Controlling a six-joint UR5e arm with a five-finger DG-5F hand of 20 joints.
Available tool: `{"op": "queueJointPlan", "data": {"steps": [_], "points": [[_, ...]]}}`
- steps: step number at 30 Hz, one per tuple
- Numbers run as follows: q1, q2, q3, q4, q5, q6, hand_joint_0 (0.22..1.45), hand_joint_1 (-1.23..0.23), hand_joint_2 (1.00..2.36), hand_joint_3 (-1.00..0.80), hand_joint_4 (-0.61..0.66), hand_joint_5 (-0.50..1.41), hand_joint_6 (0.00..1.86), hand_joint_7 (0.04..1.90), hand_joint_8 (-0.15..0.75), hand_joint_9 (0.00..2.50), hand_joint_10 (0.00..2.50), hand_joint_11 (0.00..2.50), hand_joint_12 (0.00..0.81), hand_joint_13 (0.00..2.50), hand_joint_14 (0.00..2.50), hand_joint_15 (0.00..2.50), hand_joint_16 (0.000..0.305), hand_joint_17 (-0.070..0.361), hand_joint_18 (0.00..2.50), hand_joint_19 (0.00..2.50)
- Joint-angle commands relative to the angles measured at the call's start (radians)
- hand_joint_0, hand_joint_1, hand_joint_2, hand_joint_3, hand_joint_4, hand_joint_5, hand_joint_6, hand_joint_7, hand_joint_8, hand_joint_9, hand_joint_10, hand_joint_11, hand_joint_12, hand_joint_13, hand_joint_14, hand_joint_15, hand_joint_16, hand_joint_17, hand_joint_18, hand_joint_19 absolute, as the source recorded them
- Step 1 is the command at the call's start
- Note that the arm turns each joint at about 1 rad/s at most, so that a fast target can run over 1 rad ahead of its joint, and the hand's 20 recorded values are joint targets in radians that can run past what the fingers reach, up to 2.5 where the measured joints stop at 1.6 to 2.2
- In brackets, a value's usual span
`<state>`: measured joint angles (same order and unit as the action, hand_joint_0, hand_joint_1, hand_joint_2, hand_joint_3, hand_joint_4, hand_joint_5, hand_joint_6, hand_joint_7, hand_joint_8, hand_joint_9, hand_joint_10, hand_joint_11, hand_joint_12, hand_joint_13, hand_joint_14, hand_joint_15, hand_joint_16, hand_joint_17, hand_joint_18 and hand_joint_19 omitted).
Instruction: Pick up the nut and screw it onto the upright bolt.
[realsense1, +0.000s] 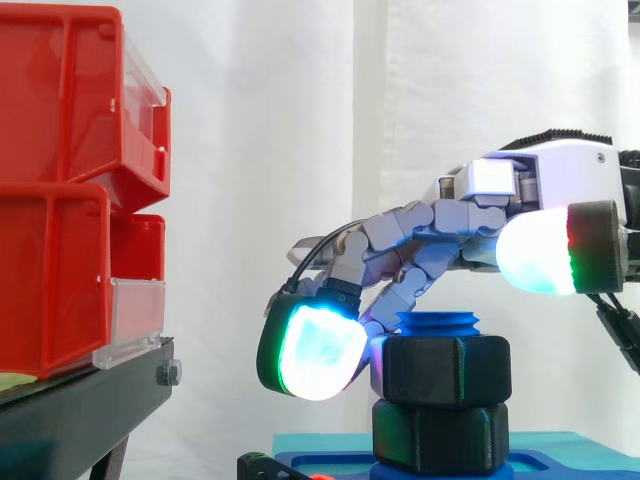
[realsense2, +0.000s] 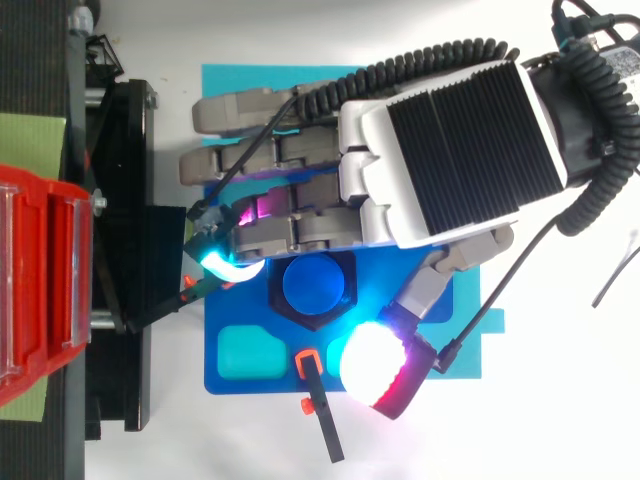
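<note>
Side view: the white-backed robot hand (realsense1: 560, 180) reaches in level from the right. Its grey fingers slope down to the left, loosely bent and spread apart, clamped on nothing. One glowing cyan-white fingertip pad (realsense1: 315, 350) hangs just beside the left flank of the black hexagonal plastic nut (realsense1: 447, 370). The thumb's white pad (realsense2: 378, 365) stands off on the other side, clear of the nut.

The nut sits threaded on the upright blue plastic bolt (realsense2: 313, 283), above a second black hexagonal piece (realsense1: 440, 435) on the blue base plate (realsense2: 230, 385). An orange-and-black clamp (realsense2: 310, 365) grips the plate's front edge. Red plastic bins (realsense1: 60, 100) on a black stand (realsense1: 80, 405) fill the left, on the white surface (realsense2: 560, 400).
</note>
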<state>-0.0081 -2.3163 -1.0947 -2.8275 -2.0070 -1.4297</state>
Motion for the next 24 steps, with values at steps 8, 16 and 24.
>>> {"op": "queueJointPlan", "data": {"steps": [8, 16, 24], "points": [[-0.003, 0.0, 0.001, 0.003, -0.004, 0.003, 0.44, -0.08, 1.0, -0.5, 0.25, -0.05, 0.51, 1.14, 0.294, 0.82, 0.0, 0.0, 0.381, 0.38, 0.0, 0.0, 0.051, 0.114, 0.13, 0.0], [-0.009, 0.0, 0.001, 0.003, -0.009, 0.003, 0.45, -0.08, 1.0, -0.5, 0.22, 0.0, 0.5, 1.28, 0.298, 0.98, 0.0, 0.0, 0.357, 0.5, 0.0, 0.0, 0.048, 0.108, 0.22, 0.0], [-0.012, 0.0, 0.001, 0.007, -0.009, 0.003, 0.46, -0.14, 1.0, -0.5, 0.18, 0.05, 0.5, 1.41, 0.301, 1.29, 0.0, 0.0, 0.323, 0.72, 0.0, 0.0, 0.044, 0.099, 0.46, 0.0]]}}
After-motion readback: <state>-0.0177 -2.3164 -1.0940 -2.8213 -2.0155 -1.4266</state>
